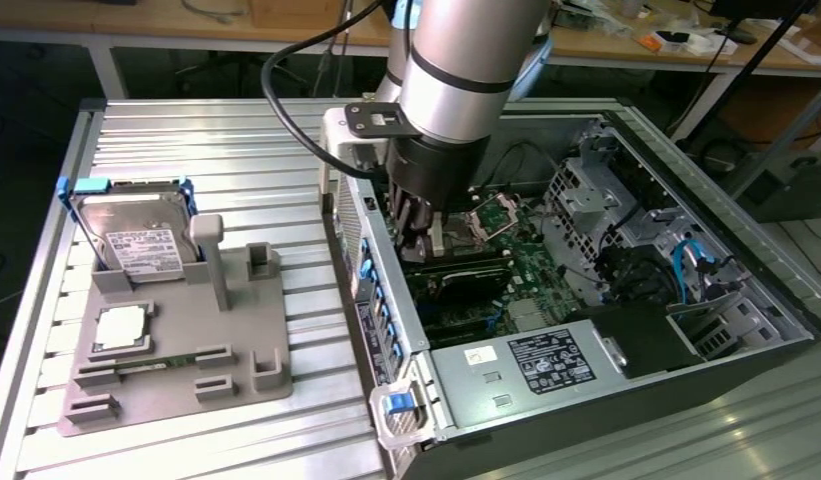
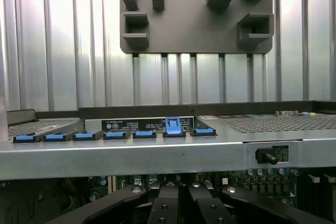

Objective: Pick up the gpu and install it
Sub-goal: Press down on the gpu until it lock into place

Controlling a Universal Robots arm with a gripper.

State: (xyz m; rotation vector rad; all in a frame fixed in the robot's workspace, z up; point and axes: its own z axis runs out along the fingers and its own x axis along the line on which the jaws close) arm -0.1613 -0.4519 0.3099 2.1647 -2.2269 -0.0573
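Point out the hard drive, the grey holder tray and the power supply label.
hard drive (image 1: 141, 243): exterior view, on its white label.
grey holder tray (image 1: 183, 330): exterior view, on its bare flat base.
power supply label (image 1: 549, 358): exterior view, on the label's middle.

- The arm (image 1: 457, 70) enters from twelve o'clock in the exterior view, wrist pointing straight down.
- The gripper (image 1: 413, 245) hangs vertically beneath it.
- Its jaws are closed together, dark links converging.

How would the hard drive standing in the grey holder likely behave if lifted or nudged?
The hard drive looks like a rigid metal box, so probably stiff and heavy for its size. Standing on edge in the grey holder, it might tip if pushed.
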